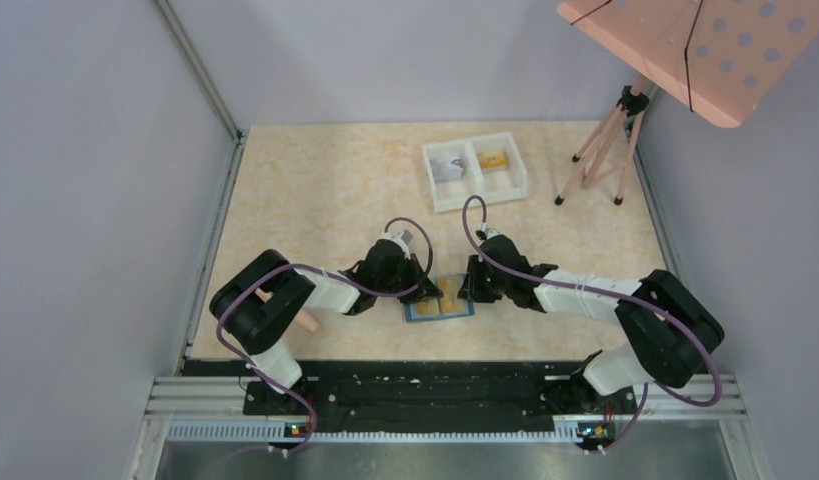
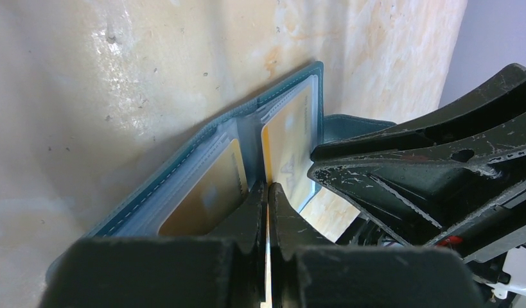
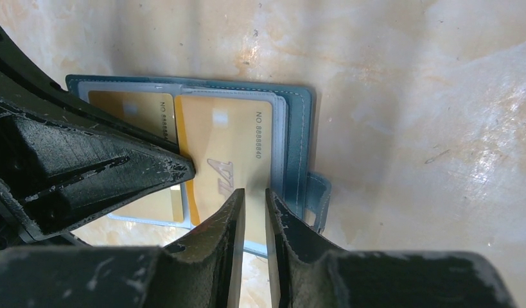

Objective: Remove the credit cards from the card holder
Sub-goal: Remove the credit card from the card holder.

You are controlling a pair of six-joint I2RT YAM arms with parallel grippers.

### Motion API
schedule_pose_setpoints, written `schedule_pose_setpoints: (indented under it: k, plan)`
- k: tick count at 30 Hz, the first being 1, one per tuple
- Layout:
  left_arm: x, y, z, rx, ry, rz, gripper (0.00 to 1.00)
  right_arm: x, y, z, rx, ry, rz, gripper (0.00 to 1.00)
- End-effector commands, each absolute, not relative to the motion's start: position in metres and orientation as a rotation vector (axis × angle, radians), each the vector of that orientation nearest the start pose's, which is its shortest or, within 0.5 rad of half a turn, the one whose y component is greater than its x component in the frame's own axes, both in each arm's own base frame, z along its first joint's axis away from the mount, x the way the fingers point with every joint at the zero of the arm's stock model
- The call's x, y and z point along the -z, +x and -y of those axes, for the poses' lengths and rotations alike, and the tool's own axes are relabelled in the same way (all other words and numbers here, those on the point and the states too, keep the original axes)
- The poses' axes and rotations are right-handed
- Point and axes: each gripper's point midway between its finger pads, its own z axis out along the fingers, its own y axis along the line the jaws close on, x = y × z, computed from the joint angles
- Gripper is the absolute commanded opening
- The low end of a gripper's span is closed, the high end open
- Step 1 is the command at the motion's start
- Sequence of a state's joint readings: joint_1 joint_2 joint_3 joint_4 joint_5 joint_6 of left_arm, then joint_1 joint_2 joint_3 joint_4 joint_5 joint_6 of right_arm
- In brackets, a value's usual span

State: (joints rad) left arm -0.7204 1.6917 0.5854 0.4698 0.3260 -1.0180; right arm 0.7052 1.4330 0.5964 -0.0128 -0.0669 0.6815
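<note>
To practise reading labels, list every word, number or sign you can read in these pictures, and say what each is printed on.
"NO 8888840" on the front gold card in the wallet.
"NO 8888", then cut off, on the gold card behind it.
A stylised "A" logo, also on the front card.
Things in the white tray: too small to read.

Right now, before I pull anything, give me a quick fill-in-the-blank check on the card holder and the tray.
The card holder lies ___, pockets facing up.
___ gold credit cards show in its pockets.
The white tray has ___ compartments.
Missing words: open; two; two.
</note>
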Motion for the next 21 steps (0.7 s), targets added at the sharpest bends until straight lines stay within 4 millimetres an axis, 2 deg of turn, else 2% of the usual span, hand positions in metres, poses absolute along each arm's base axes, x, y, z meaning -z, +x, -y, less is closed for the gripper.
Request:
schedule_pose_setpoints:
  k: [1,21]
  plan:
    - [-0.028,0.22,0.319,1.237,-0.138,-2.525,0.0,-0.018,0.223,-0.23,-0.628,-0.052,-2.578,0.18]
    - [-0.031,0.216,0.302,1.241,-0.156,-2.526,0.0,-0.015,0.221,-0.226,-0.625,-0.045,-2.592,0.18]
